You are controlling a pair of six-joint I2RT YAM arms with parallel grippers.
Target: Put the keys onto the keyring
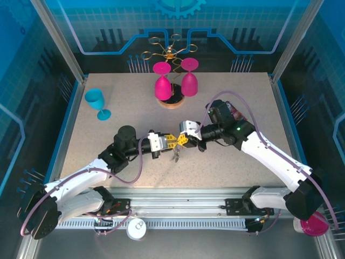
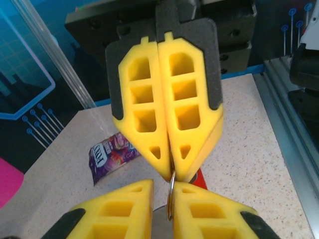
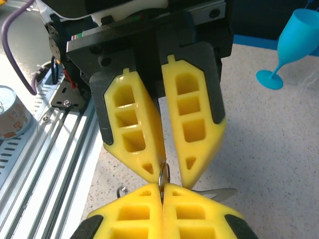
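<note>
My two grippers meet tip to tip over the middle of the table. The right gripper point(image 1: 183, 141) point(image 3: 162, 186) is shut on a small silvery ring point(image 3: 163, 173) point(image 2: 170, 199) of the keyring. Its closed tips point(image 2: 172, 175) pinch the ring's upper edge. The left gripper point(image 1: 171, 142) point(image 2: 163, 185) is open by a narrow gap, and the ring stands in that gap against one finger point(image 2: 199, 204). A red key tag point(image 2: 200, 175) peeks out behind the fingers. A silvery key blade point(image 3: 219, 193) shows below. Keys point(image 1: 176, 156) dangle under the grippers. The keyring's dark loop is hidden.
A purple snack packet point(image 2: 112, 155) lies beyond the grippers. Two pink glasses point(image 1: 161, 86) hang on a gold wire rack point(image 1: 168, 51) at the back. A blue goblet point(image 1: 97, 102) stands at the left. Aluminium rails point(image 1: 178, 208) run along the near edge.
</note>
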